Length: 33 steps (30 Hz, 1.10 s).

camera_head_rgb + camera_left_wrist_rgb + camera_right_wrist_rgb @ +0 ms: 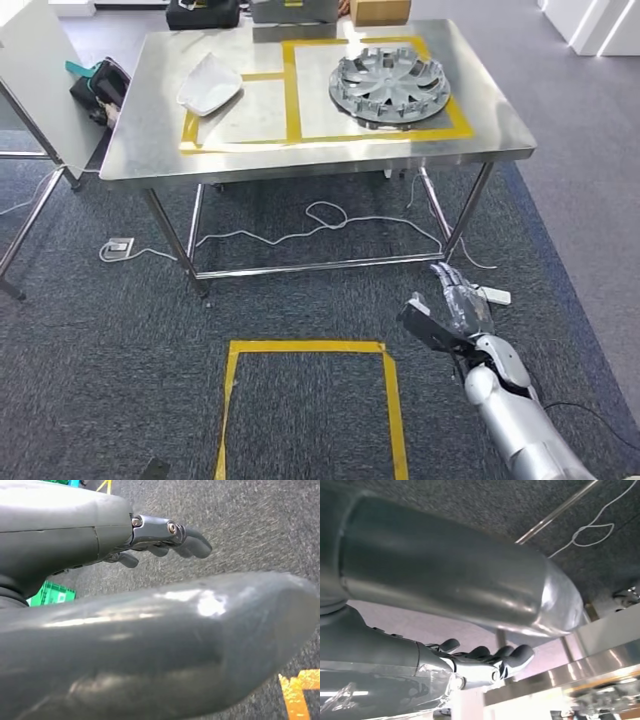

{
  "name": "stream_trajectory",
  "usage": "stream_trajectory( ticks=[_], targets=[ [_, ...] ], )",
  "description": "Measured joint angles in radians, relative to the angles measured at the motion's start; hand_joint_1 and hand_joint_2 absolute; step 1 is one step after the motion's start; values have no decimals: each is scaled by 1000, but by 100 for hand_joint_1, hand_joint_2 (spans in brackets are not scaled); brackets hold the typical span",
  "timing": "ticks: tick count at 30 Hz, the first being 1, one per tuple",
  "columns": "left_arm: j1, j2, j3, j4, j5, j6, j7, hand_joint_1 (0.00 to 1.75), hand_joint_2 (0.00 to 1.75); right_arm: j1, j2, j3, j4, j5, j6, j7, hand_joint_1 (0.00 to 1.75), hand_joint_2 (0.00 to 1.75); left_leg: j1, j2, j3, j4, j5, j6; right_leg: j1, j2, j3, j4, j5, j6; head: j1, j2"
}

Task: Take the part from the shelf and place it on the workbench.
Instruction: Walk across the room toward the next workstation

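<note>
We find the wheel cover (390, 86) already on the workbench (317, 160), upper right of frame. Right hand (459, 300) and left hand (166, 535) hang empty, fingers apart. Placement appears complete; we judge the next move is returning to the shelf.

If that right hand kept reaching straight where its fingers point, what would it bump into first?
Probably the table's leg or lower rail: the right hand is open, low over the carpet, fingers pointing toward the table's underside. Depth is unclear.
</note>
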Motion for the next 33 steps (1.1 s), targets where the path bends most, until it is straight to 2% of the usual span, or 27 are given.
stream_trajectory(
  ticks=[1, 2, 4, 5, 6, 7, 8, 9, 10, 11, 12, 13, 15, 16, 17, 19, 20, 21, 22, 23, 25, 26, 27, 28, 30, 31, 33],
  targets=[
    [2, 0, 1, 0, 0, 2, 0, 0, 0, 7, 0, -5, -2, -5, -1, -1, 0, 0, 0, 0, -9, 22, -35, -6, -2, -2, -10, -2, 14, -8, -3, 0],
    [3, 0, 1, 0, 1, 3, 0, 0, 0, 15, 0, -11, -4, -9, -2, -3, 0, 0, 2, 0, -23, 65, -88, -10, -5, -3, -22, -2, 29, -14, -7, 0],
    [2, 0, 1, 0, 1, 5, -1, 0, 0, 37, -2, -28, -8, -20, -5, -6, 0, 0, 3, 0, -52, 197, -196, -18, -5, -5, -54, -1, 58, -18, -13, 0],
    [2, -1, 1, 0, 1, 7, -2, 0, 0, 49, -2, -38, -9, -25, -7, -8, 0, 0, 4, 0, -59, 256, -218, -21, -5, -6, -72, 1, 71, -17, -13, 0],
    [2, -1, 1, 0, 1, 8, -2, 0, 0, 63, -3, -48, -9, -29, -9, -11, 0, 0, 4, 0, -54, 291, -214, -23, -5, -8, -90, 3, 84, -15, -13, 0],
    [2, -1, 2, 0, 1, 9, -3, 0, 0, 75, -3, -57, -9, -32, -10, -14, 0, 0, 5, 0, -34, 294, -191, -23, -5, -9, -108, 5, 96, -13, -12, 0],
    [2, 0, 2, 0, 1, 10, -3, 0, 0, 85, -3, -66, -9, -35, -12, -16, 0, 0, 5, 0, 2, 265, -162, -23, -6, -10, -125, 8, 108, -10, -13, 0],
    [1, 0, 2, 0, 1, 11, -4, 0, 0, 94, -3, -75, -9, -38, -12, -18, 0, 0, 5, 0, 53, 207, -146, -22, -7, -9, -140, 11, 119, -6, -13, 0],
    [-1, 0, 2, 0, 1, 12, -5, 0, 0, 101, -3, -84, -9, -41, -13, -20, 0, 0, 5, 0, 112, 131, -146, -19, -6, -9, -153, 16, 128, -2, -13, 0],
    [-3, -1, 2, 0, 2, 13, -6, 0, 0, 109, -3, -95, -9, -45, -15, -22, 0, 0, 5, -1, 158, 65, -158, -14, -4, -9, -162, 21, 137, 4, -12, 0],
    [-4, -1, 2, 0, 3, 15, -8, 0, 0, 117, -3, -107, -8, -49, -19, -25, 0, 0, 3, -1, 188, 19, -172, -8, -3, -10, -168, 23, 146, 9, -12, 0],
    [-4, -2, 3, 0, 5, 17, -10, 0, 0, 126, -3, -121, -5, -54, -23, -30, 0, 0, 1, -2, 198, -5, -179, 0, -3, -10, -171, 22, 155, 14, -11, 0],
    [-1, -5, 3, 0, 11, 21, -15, 0, 0, 149, 0, -153, 13, -68, -36, -47, 0, 0, 0, -1, 186, -8, -170, 18, -7, -10, -178, 21, 158, 26, -11, 0],
    [0, -6, 4, 0, 13, 22, -16, 0, 0, 160, 3, -171, 30, -76, -45, -56, 0, 0, 1, 0, 179, -8, -163, 28, -9, -9, -187, 36, 136, 31, -10, 0],
    [1, -7, 5, 0, 17, 24, -15, 0, 0, 171, 7, -192, 53, -86, -57, -66, 0, 0, 2, 1, 172, -9, -154, 36, -11, -8, -200, 71, 99, 36, -8, 0],
    [3, -7, 7, 0, 22, 26, -13, 0, 0, 185, 19, -239, 115, -111, -91, -89, 0, 0, 0, 0, 152, -9, -137, 43, -11, -6, -239, 194, 8, 43, -6, 0],
    [4, -8, 7, 0, 25, 26, -13, 0, 0, 191, 28, -265, 155, -125, -107, -102, 0, 0, -1, 0, 141, -9, -128, 44, -12, -6, -255, 257, -19, 45, -6, 0],
    [6, -9, 8, 0, 26, 26, -13, 0, 0, 196, 36, -291, 197, -139, -120, -115, 0, 0, -1, 0, 130, -8, -120, 43, -12, -6, -259, 298, -23, 45, -6, 0],
    [8, -10, 8, 0, 28, 26, -12, 0, 0, 202, 43, -316, 238, -151, -128, -125, 0, 0, -2, 0, 120, -8, -113, 42, -12, -6, -245, 305, -9, 45, -6, 0],
    [9, -11, 8, 0, 29, 26, -10, 0, 0, 206, 50, -341, 280, -162, -133, -130, 0, 0, -2, -2, 112, -7, -107, 39, -12, -5, -210, 270, 15, 43, -6, 0],
    [10, -12, 10, 0, 32, 28, -8, 0, 0, 212, 60, -386, 351, -179, -138, -132, 0, 0, -2, -9, 103, -6, -97, 31, -14, 20, -101, 128, 41, 36, -6, 0],
    [10, -12, 10, 0, 32, 29, -7, 0, 0, 215, 65, -407, 385, -185, -140, -130, 0, 0, -2, -13, 99, -6, -93, 25, -15, 35, -56, 65, 38, 33, -7, 0],
    [8, -13, 11, 0, 33, 31, -7, 0, 0, 219, 68, -426, 415, -190, -143, -127, 0, 0, -2, -17, 96, -5, -88, 19, -15, 45, -29, 25, 29, 30, -7, 0],
    [7, -14, 12, 0, 33, 33, -6, 0, 0, 225, 72, -444, 443, -194, -145, -125, 0, 0, -3, -21, 92, -5, -83, 13, -14, 47, -19, 10, 22, 26, -7, 0],
    [9, -16, 14, 0, 33, 35, -5, 0, 0, 235, 80, -473, 487, -199, -147, -122, 0, 0, -2, -31, 87, -3, -79, 1, -14, 30, -24, 6, 26, 15, -6, 0],
    [11, -16, 15, 0, 33, 36, -5, 0, 0, 237, 83, -484, 502, -200, -148, -123, 0, 0, -2, -30, 78, 11, -92, -4, -16, 22, -27, 4, 30, 8, -8, 0],
    [12, -16, 18, 0, 33, 38, -4, 0, 0, 238, 90, -501, 528, -199, -149, -122, 0, 0, -1, -19, 37, 101, -155, -15, -18, 3, -34, 0, 38, -4, -13, 0]
  ],
)
